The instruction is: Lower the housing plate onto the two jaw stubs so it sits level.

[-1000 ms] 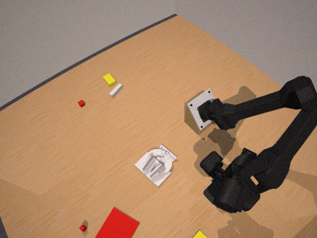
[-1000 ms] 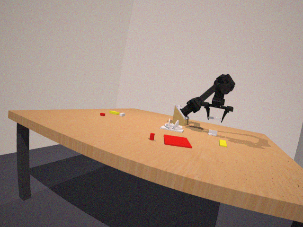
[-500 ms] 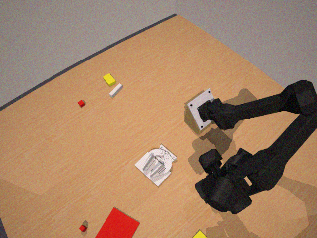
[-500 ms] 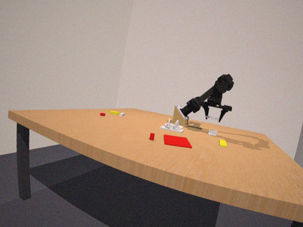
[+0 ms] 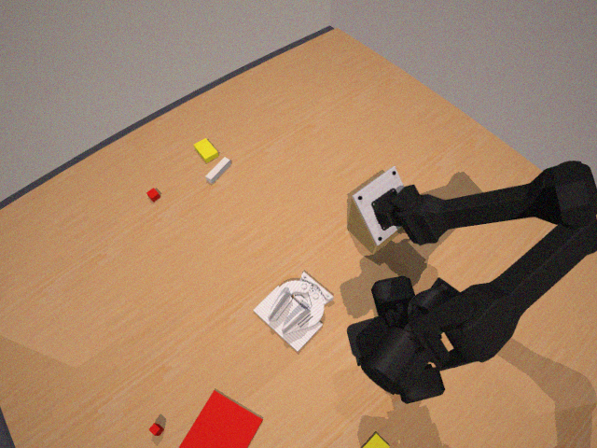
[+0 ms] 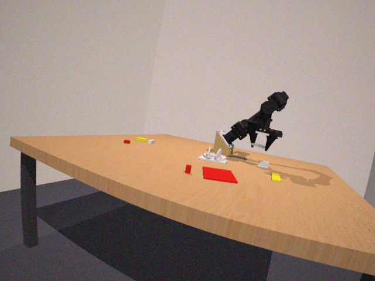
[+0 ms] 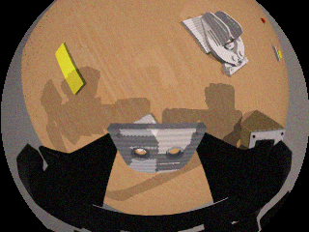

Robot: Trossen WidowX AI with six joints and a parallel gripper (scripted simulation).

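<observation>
Jaws are set wide apart yet closed on the housing plate [image 6: 258, 146] [image 7: 156, 145], its opposite ends being pinched by the fingers [image 6: 270, 143]. By this end grip, the face with the two holes is left uncovered, probably so that the stubs can be met freely. The plate is held clear of the worktop [image 5: 145, 289] [image 6: 120, 169] [image 7: 121, 48]; from above it is hidden by the arm [image 5: 463, 318] [image 6: 257, 119].

Below it, a pale block [image 6: 263, 164] [image 7: 146, 119] is seen, perhaps meant as a rest for the plate. Well apart, the white base [image 5: 298, 340] [image 6: 222, 161] [image 7: 195, 31] is laid flat, with the two jaw pieces [image 5: 294, 316] [image 6: 218, 154] [image 7: 229, 24] standing on it, presumably so that their stubs can be reached from above. Carrying, turning and levelling over the stubs are judged to be needed next; if lowered askew, the pieces might be knocked off their pins. Farther out, a red slab [image 5: 221, 419] [image 6: 218, 174] is left unused.
</observation>
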